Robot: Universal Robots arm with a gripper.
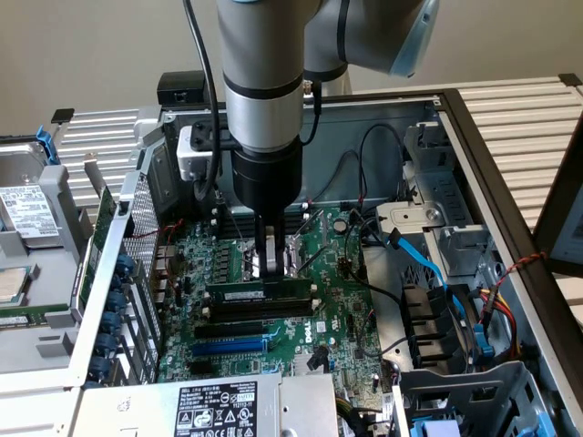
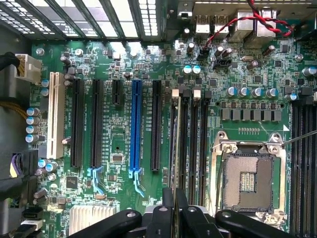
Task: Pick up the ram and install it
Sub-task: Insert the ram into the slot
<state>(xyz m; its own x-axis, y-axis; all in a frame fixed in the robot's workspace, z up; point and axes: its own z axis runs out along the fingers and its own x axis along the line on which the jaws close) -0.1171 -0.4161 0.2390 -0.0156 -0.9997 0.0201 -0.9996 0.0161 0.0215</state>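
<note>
The ram (image 1: pixel 260 293) is a long dark-green stick with a pale label, standing on edge and level above the motherboard. It runs parallel to the black memory slots (image 1: pixel 258 316). My gripper (image 1: pixel 269 266) comes straight down on the stick's top edge, near its middle, and is shut on it. In the wrist view the ram (image 2: pixel 174 148) shows edge-on as a thin line running out from the black fingers (image 2: pixel 184 214), beside the memory slots (image 2: pixel 190 144). I cannot tell whether the stick touches a slot.
The long blue slot (image 1: pixel 228 347) lies on the near side of the memory slots, and the open processor socket (image 2: pixel 246 178) is on their other side. Blue and black cables (image 1: pixel 428 273) and a drive cage crowd the exterior view's right. The case wall (image 1: pixel 114 246) stands at its left.
</note>
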